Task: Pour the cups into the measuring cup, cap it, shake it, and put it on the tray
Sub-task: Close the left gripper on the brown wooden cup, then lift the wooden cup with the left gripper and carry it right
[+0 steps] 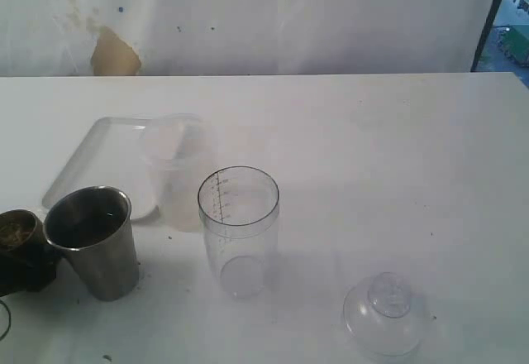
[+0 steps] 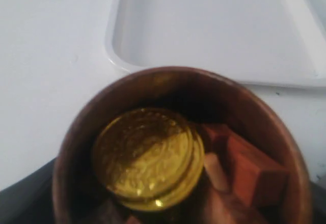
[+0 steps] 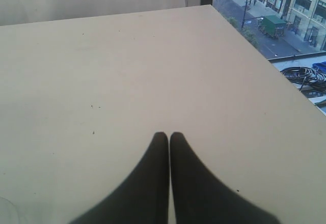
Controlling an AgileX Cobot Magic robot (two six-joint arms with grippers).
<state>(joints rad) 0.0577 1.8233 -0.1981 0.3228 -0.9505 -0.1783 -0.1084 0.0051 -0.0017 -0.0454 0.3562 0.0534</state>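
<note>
At the far left of the exterior view, my left gripper point(image 1: 25, 263) holds the small brown cup point(image 1: 16, 230). The cup point(image 2: 178, 147) fills the left wrist view and hides the fingertips. Inside it lie a gold foil coin point(image 2: 147, 155) and reddish-brown blocks point(image 2: 249, 170). The steel tumbler point(image 1: 92, 240) stands just right of it. The clear measuring cup point(image 1: 238, 227), scale on its side, stands upright and uncapped in the middle. The domed cap point(image 1: 387, 313) rests on the table at front right. The white tray point(image 1: 91, 161) point(image 2: 214, 35) lies behind. My right gripper point(image 3: 169, 135) is shut and empty over bare table.
A frosted translucent tub point(image 1: 176, 180) stands just right of the tray, close behind the measuring cup. The table's far edge runs along a white wall. In the right wrist view the table edge point(image 3: 265, 63) drops off beside a window onto a street.
</note>
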